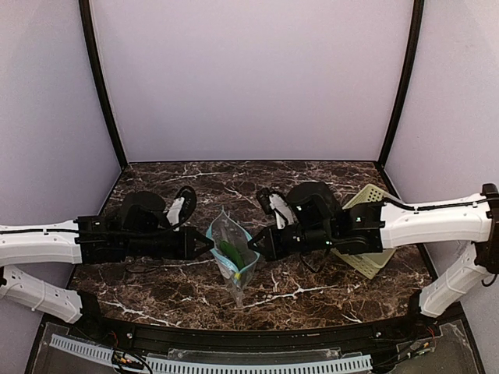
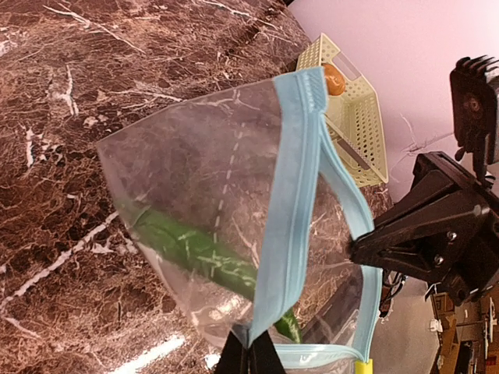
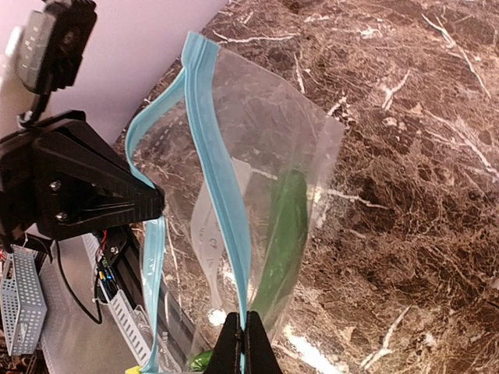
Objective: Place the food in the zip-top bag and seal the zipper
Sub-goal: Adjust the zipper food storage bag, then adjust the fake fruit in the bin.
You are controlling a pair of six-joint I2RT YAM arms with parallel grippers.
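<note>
both lips of the zipper (image 2: 292, 195) are pinched, by your left pincer (image 1: 210, 244) and right pincer (image 1: 250, 248); bag (image 1: 226, 231) hangs between them, vegetable (image 2: 195, 249) inside. potato (image 2: 334, 78) sits in the basket (image 2: 359, 125) behind the right pincer.

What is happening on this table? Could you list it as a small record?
bag: clear zip-top bag, held up between both arms
zipper: unsealed, mouth pulled open
left gripper: shut on one lip of the zipper
right gripper: shut on the opposite lip
inside bag: green vegetable
outside bag: brown-orange oval, lying in the pale green basket
</note>
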